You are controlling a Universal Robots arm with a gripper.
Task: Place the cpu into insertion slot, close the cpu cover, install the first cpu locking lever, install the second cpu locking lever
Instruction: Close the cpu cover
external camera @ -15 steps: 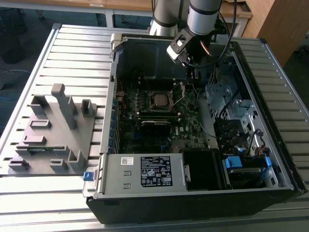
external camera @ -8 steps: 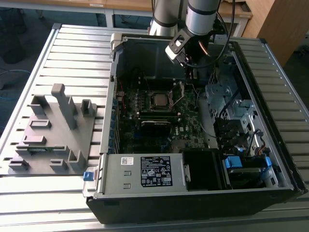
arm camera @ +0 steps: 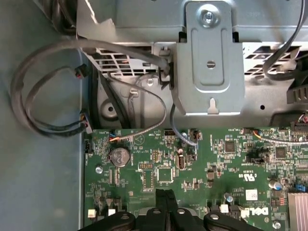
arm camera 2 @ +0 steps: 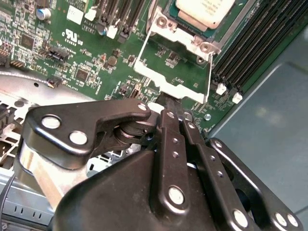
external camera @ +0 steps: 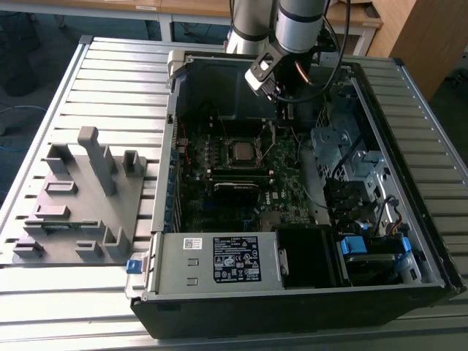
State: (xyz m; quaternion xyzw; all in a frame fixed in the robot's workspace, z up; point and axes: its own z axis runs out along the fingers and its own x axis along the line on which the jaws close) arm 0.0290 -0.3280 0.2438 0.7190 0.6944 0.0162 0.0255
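With dull silver-grey square cpu (arm camera 2: 204,10) seated in small silver-rimmed square insertion slot (arm camera 2: 183,34), meets free edge of thin silvery frame-shaped cpu cover (arm camera 2: 166,85), raised open beside that slot, using black tool (arm camera 2: 168,103) pinched together, clasping nothing visible; seemingly positioned for closing it.

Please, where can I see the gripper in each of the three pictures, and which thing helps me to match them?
Exterior view: the gripper hangs inside the open computer case, to the exterior view's right of the cpu.
Second wrist view: the gripper is shut, its tips at the edge of the cpu cover.
First wrist view: the gripper lies over the board.
Shared landmark: the green motherboard.
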